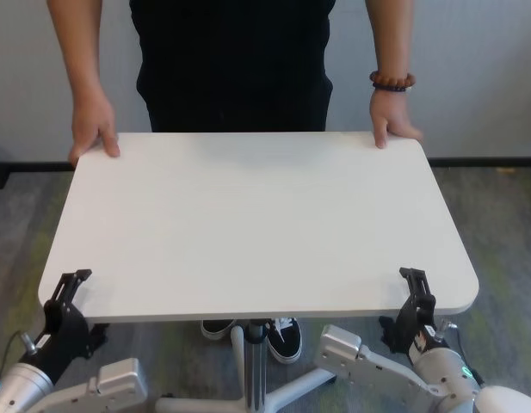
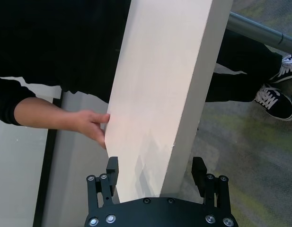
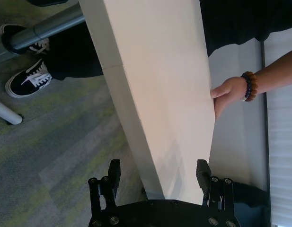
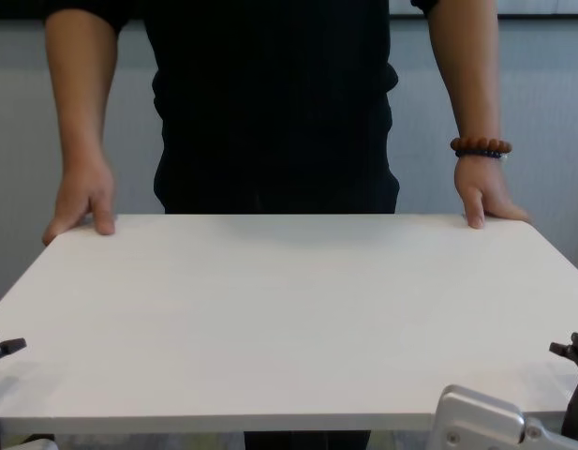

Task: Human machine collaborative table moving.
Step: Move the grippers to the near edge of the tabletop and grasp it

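White table [image 1: 256, 224] fills the middle of the scene, top level, between the human and the robot. Slim grey centre pole [image 1: 255, 361] under it, white foot legs spreading on the grey-green carpet [image 1: 506, 224].

Human [image 1: 235, 60], black top, stands at the far edge, opposite both grippers. One hand [image 1: 95, 129] is on the far corner straight across from the left gripper, thumb on top, fingers wrapped over the edge. The other hand [image 1: 392, 120], with a brown bead bracelet [image 1: 392, 82] at the wrist, sits on the far corner across from the right gripper, same hold. Black-and-white sneakers [image 1: 282, 337] show under the tabletop near the pole, between the two grippers.

Left gripper [image 2: 156, 171] is at the near left corner. Jaws spread wide, one finger above the tabletop and one below, the table's edge slotted in between. Wrist view shows a gap on each side, so it straddles the edge but does not clamp it. Nothing actually gripped.

Right gripper [image 3: 158, 173] is at the near right corner, mirror of the left: fingers wide apart, table edge sitting between them, visible gaps, no squeeze. Top finger [image 1: 413, 277] pokes up over the tabletop in the head view.

Silver-grey arm links [image 1: 360, 357] sit low behind each gripper, below table level, on the robot's side.

From the chest view only the tips of the grippers show at the near corners.
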